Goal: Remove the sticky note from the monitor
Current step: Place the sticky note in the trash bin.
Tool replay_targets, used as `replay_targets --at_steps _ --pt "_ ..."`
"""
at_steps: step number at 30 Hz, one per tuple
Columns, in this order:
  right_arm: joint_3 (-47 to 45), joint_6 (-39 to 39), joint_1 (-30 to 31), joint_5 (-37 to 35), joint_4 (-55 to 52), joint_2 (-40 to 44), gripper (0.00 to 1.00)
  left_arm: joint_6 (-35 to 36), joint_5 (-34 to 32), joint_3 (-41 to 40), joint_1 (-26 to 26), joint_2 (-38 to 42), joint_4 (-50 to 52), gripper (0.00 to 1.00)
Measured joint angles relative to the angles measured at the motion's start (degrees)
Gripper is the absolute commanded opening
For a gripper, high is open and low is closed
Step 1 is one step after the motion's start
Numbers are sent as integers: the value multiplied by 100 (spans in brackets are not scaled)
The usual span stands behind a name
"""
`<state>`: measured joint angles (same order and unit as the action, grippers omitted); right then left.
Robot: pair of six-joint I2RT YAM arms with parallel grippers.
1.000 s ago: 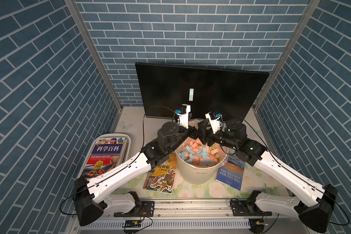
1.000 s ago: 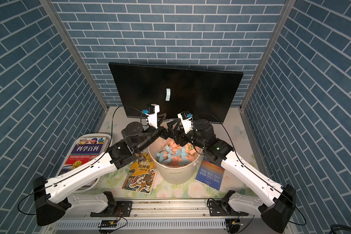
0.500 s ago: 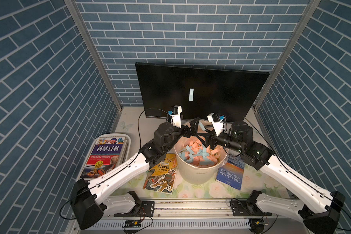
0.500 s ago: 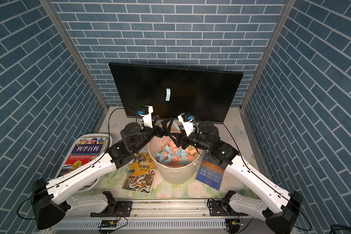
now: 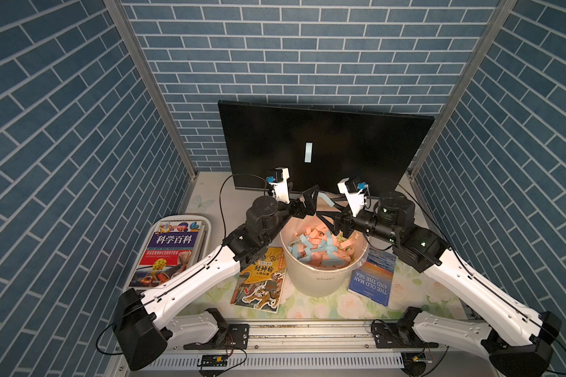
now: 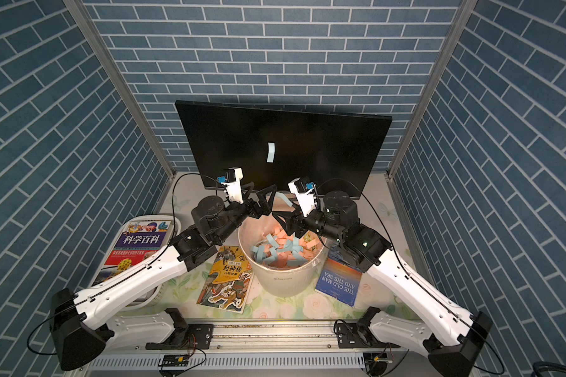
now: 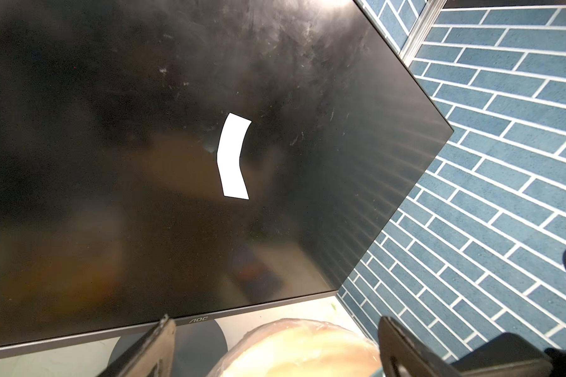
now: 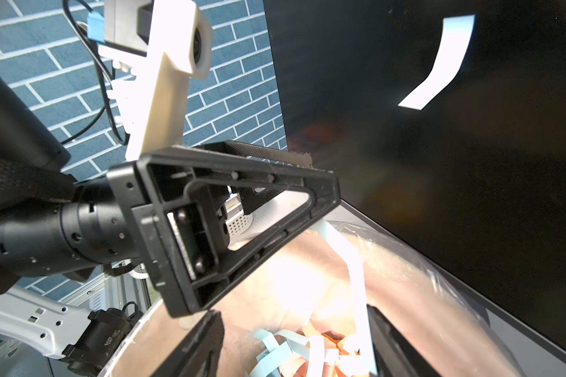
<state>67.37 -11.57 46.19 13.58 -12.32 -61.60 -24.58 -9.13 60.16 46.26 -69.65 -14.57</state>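
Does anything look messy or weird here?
Yes. One pale blue sticky note is stuck mid-screen on the monitor, bent and partly lifting off the glass. Another blue strip hangs over the back rim of the bin, not lying inside.

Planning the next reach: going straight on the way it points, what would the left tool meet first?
Probably the monitor, low on its screen below the note; depth from the left tool is unclear.
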Motion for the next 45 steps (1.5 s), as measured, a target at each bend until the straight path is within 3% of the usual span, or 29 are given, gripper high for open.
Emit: replay_targets --at_steps 15,19,20,22,23,26,28,31,34,45 --pt "520 -116 -254 385 339 -173 70 44 46 -74 9 -20 229 100" --pt "520 -199 -352 520 352 -195 45 61 66 -116 0 48 258 100" --pt "520 -232 -374 557 372 -195 36 66 68 -142 -4 92 267 100" --pt "514 -284 -409 623 382 -195 8 79 68 -229 -22 236 289 100" --pt "498 -299 -431 660 389 -192 0 83 66 -275 -28 323 293 100" --pt "417 -345 -492 730 382 -192 0 87 61 -387 -48 605 319 100" --pt "352 -369 -529 772 372 -195 42 90 61 -407 -59 763 321 100" --pt "264 -361 -566 769 372 -195 62 101 59 -422 -61 949 321 100" --pt "199 -348 -579 761 369 -195 67 105 59 -428 -63 1047 323 100" --pt "127 -426 -632 894 435 -192 68 105 195 -525 -66 994 317 100"
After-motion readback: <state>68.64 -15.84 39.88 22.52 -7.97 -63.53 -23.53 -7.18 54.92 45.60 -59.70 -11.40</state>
